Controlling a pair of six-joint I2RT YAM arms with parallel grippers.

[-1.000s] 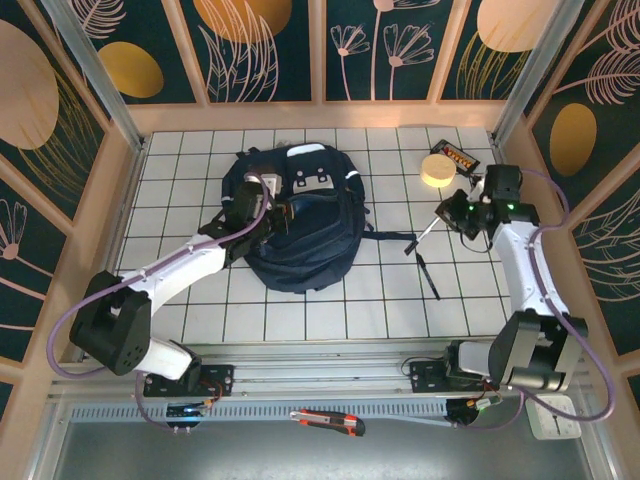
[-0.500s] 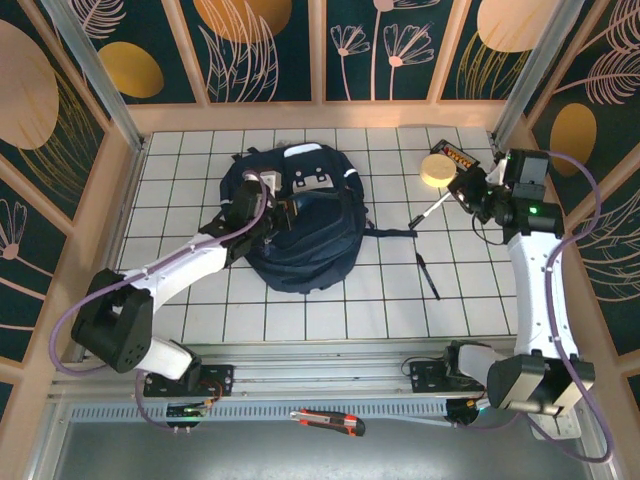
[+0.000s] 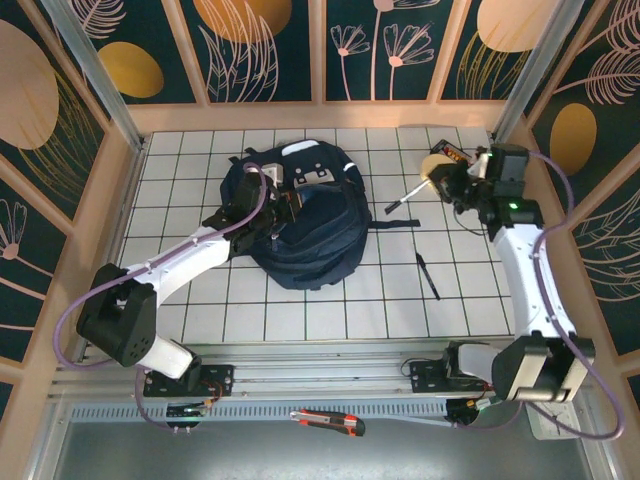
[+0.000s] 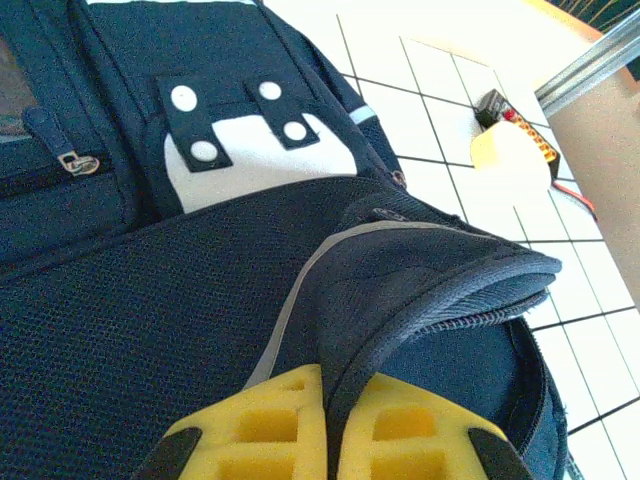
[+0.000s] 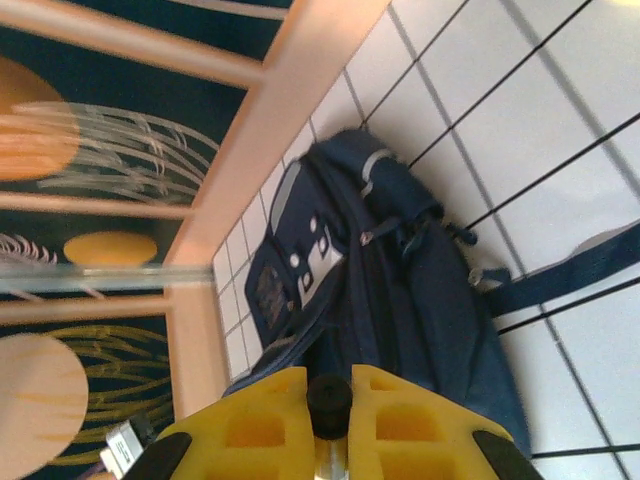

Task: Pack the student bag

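The navy student bag (image 3: 310, 235) lies in the middle of the tiled table, white patches toward the far side. My left gripper (image 3: 277, 205) is shut on the rim of its opening; in the left wrist view the yellow pads (image 4: 270, 420) pinch the dark fabric edge (image 4: 400, 290), holding it up from the student bag (image 4: 150, 300). My right gripper (image 3: 452, 182) hovers right of the bag, shut on a silver pen with a black end (image 3: 410, 195) that points toward the bag. In the right wrist view the pen's black end (image 5: 330, 400) sits between the pads, the student bag (image 5: 410, 300) beyond.
A pale yellow round block (image 3: 433, 165) and a black-and-orange calculator (image 3: 458, 154) sit at the far right. A black pen (image 3: 428, 275) lies on the tiles right of the bag, near a loose strap (image 3: 395, 225). An orange utility knife (image 3: 330, 422) rests below the table edge.
My right gripper has swung left and toward the bag with the silver pen. The left gripper has pulled the bag's rim slightly farther back, and the bag has shifted a little.
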